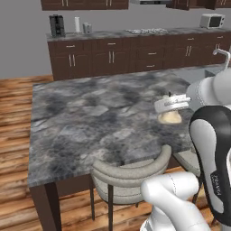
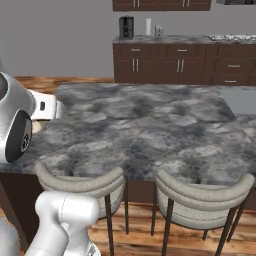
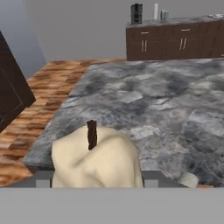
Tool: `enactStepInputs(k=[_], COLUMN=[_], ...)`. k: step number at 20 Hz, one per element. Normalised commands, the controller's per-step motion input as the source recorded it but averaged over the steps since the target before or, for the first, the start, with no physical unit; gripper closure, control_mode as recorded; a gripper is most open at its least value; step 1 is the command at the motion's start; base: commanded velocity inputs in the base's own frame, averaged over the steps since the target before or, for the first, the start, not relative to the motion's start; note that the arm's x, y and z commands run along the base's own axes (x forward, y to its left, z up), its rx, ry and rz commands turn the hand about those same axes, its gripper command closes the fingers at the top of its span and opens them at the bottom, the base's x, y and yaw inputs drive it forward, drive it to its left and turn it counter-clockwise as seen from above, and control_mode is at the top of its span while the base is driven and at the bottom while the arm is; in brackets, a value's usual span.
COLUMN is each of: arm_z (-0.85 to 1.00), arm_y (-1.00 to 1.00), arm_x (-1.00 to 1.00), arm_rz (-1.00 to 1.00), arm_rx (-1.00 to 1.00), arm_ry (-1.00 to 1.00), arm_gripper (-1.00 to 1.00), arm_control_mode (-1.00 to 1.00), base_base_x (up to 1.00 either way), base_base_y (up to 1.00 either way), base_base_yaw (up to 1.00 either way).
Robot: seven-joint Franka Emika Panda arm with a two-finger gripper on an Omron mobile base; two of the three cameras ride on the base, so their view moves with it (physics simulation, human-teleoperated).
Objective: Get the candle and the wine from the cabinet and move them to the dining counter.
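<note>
The candle, a squat cream lump with a dark wick, sits between the fingers of my gripper. The gripper is shut on it, at the near right part of the dining counter. I cannot tell whether its base touches the stone. In the hand view the candle looms large at the bottom, with the grey-black marbled dining counter stretching beyond it. From the right base view a sliver of the candle peeks out under the white hand. The wine is out of view, but a dark wooden cabinet shows at the left edge of the hand view.
Two grey cushioned stools stand at the counter's near side. Across the room are dark lower drawer cabinets with a coffee machine and a microwave on top. Wood floor lies to the left.
</note>
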Motion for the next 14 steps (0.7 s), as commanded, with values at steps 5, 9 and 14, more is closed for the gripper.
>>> enactStepInputs(k=[5,9,14], arm_z=[-0.49,-0.46,-0.48], arm_y=[0.0,-0.09,-0.11], arm_x=[0.8,1.0,1.0], arm_rz=[0.44,0.33,0.34], arm_rx=[0.0,0.01,0.0], arm_ry=[0.02,0.0,0.0], arm_gripper=[1.0,1.0,1.0], arm_control_mode=[-1.0,-1.0,-1.0], base_base_x=[0.0,0.0,0.0], base_base_y=[0.0,0.0,0.0], base_base_yaw=[0.0,0.0,0.0])
